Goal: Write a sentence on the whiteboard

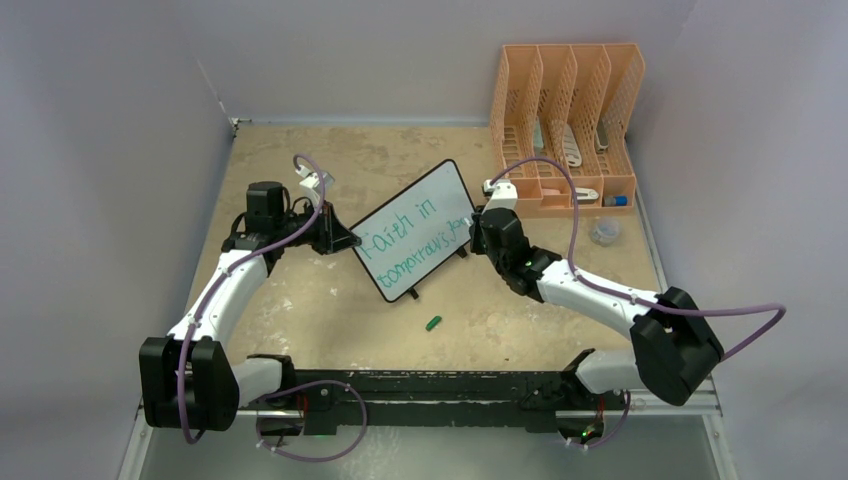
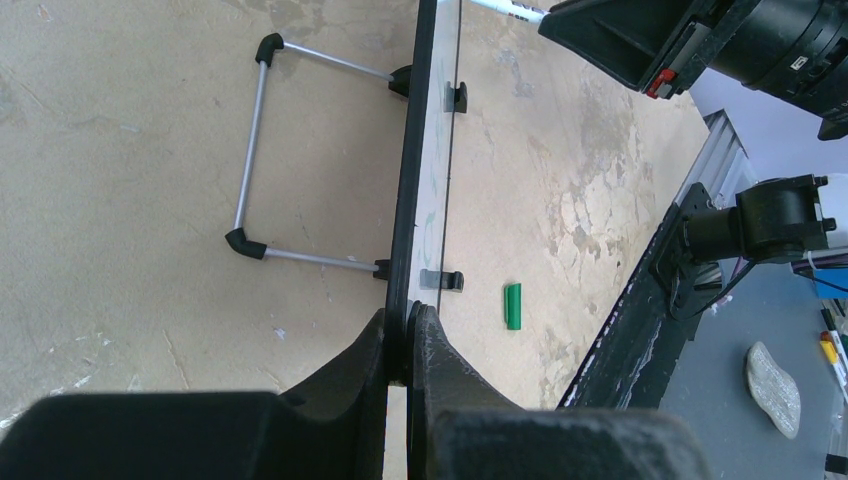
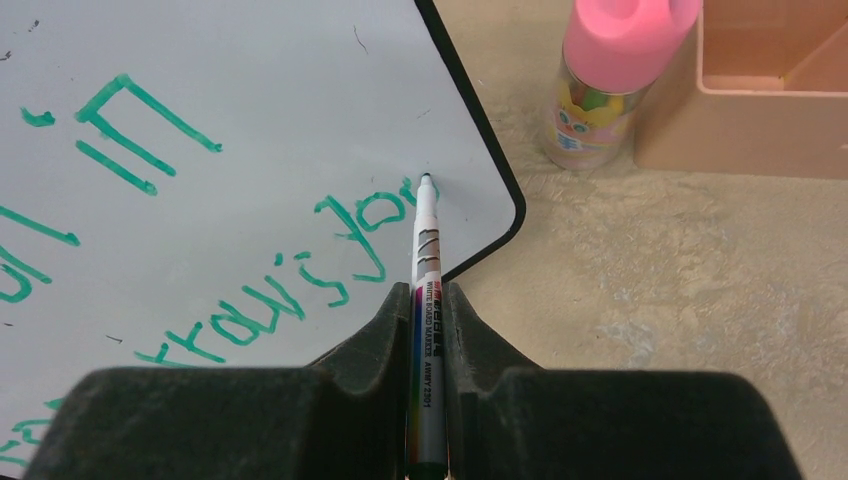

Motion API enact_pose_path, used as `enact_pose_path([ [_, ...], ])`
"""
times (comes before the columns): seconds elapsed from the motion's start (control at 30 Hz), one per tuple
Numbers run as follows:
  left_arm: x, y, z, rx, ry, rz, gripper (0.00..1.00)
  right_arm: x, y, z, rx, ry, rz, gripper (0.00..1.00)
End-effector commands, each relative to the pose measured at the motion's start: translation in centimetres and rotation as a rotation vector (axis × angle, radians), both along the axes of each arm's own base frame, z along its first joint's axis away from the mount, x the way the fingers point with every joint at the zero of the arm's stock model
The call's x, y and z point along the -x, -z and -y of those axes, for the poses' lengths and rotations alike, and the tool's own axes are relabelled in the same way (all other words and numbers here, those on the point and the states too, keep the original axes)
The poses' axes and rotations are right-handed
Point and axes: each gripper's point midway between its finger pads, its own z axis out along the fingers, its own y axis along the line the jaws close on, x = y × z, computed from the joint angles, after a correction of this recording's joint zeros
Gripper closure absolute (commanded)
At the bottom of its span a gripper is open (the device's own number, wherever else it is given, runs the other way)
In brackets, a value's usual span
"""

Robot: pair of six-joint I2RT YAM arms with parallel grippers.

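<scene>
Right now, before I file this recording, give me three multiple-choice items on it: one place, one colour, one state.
1. Where is the green cap? A. on the table, before the whiteboard's written face; B. behind the whiteboard; C. atop the whiteboard.
2. The sentence is written in: A. red; B. green; C. black.
3. The right gripper is: A. open; B. shut on the cap; C. shut on the marker.
Answers: 1 A, the top view shows it loose there. 2 B, the right wrist view shows green strokes. 3 C, it clamps the marker's barrel.
</scene>
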Motion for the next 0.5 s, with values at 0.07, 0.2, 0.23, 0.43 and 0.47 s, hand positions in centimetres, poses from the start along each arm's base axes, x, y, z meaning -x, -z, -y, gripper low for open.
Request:
enact_pose_path([
  [0.07, -1.4, 1.7, -2.1, -0.123, -0.074, 0.036, 1.00, -1.1, -3.4, -1.3, -0.063, -0.035, 0.079, 1.00],
  [0.2, -1.4, 1.7, -2.2, -0.123, -0.075, 0.035, 1.00, -0.7, -3.2, -1.5, -0.072, -0.056, 0.066, 1.00],
  [0.23, -1.4, 1.7, -2.2, -0.124, -0.076, 0.035, 1.00, -0.5, -3.1, -1.5, -0.073, -0.061, 0.062, 1.00],
  [0.43, -1.4, 1.8, -2.2, -0.125, -0.077, 0.035, 1.00, 0.2, -3.1, -1.5, -0.080, -0.077, 0.047, 1.00],
  [0.47, -1.4, 1.7, -2.2, -0.125, -0.076, 0.035, 1.00, 0.3, -3.1, -1.4, -0.080, -0.077, 0.046, 1.00],
])
